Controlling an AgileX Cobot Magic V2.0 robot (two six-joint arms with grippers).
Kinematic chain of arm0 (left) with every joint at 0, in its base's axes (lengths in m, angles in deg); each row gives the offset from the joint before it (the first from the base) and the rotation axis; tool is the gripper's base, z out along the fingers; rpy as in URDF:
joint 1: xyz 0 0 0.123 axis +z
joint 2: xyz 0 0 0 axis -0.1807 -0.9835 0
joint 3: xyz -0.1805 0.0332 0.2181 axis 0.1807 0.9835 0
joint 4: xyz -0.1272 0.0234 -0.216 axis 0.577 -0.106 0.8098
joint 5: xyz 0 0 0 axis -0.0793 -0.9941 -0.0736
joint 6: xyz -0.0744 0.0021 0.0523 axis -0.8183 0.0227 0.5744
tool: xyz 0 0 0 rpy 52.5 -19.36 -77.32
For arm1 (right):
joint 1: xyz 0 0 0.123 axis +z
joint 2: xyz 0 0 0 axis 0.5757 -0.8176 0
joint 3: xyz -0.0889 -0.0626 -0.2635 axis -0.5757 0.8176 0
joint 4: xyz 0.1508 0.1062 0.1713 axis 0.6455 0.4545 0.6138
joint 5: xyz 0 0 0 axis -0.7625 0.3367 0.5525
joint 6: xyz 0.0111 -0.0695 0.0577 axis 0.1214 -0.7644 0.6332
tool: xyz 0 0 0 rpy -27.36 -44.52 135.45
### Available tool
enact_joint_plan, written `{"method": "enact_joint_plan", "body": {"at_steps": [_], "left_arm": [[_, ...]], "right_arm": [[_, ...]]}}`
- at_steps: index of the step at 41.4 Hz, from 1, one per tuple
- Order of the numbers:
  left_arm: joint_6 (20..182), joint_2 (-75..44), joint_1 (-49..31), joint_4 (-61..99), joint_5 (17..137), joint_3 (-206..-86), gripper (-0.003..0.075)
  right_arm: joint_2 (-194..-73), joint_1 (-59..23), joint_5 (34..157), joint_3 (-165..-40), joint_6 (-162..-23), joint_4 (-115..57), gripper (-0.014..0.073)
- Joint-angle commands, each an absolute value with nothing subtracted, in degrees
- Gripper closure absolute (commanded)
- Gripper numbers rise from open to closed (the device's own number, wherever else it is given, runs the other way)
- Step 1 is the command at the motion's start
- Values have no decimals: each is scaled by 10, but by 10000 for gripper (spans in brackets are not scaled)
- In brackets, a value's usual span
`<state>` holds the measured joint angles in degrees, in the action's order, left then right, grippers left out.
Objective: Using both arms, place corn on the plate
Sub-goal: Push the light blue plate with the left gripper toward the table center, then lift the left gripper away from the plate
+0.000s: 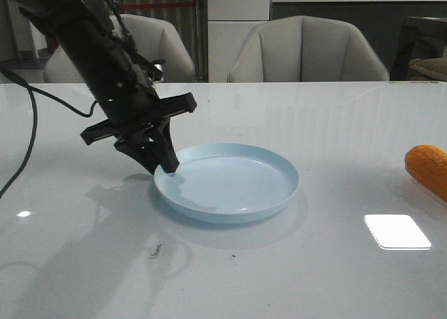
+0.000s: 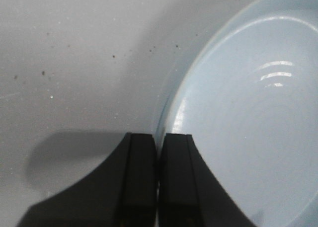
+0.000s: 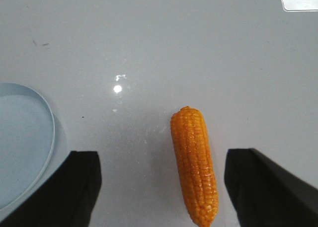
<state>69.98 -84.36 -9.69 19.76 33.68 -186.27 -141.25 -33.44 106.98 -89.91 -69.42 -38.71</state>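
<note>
The pale blue plate [image 1: 230, 186] lies in the middle of the white table. My left gripper [image 1: 166, 167] is shut on the plate's left rim, one finger inside and one outside. In the left wrist view the black fingers [image 2: 141, 157] are closed together with the rim of the plate [image 2: 248, 113] running into the narrow gap. The orange corn [image 1: 427, 169] lies on the table at the far right, apart from the plate. In the right wrist view my right gripper [image 3: 161, 157] is open and above the corn [image 3: 195, 162], which lies between the fingers, nearer one of them.
Two pale chairs [image 1: 307, 50] stand behind the table's far edge. A bright square reflection [image 1: 397, 231] lies on the table in front of the corn. A black cable [image 1: 28, 123] hangs at the left. The plate's rim [image 3: 49, 117] shows beside the right gripper.
</note>
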Motion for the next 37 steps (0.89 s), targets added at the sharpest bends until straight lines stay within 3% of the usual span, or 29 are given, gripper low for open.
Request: {"method": "enact_joint_plan", "body": {"at_steps": [1,4,11,20,28,37], "left_arm": [[703,-807,-95,214,330,-1881,617],[703,-807,-95,206,318,-1887,594],[717,-807,-95,162,278,-1936,456],[717,-807,-95,115,229,-2033,204],[720,-807,-95,87,172,-2129,193],[715,-750,-88,-33,197,-2160,193]], "right_arm": [[-1401,-335,1034,-919,-696,-385,-17],[-1401,-335,1034,-919,-696,-385,-17],[-1401,-335,1035,-919,-696,-385,-17],[-1401,-335,1036,-919,-696,-385,-17],[-1401,-335,1048,-919,-696,-385,-17],[-1401,-335,1055,-919,-696,-386,-17]]}}
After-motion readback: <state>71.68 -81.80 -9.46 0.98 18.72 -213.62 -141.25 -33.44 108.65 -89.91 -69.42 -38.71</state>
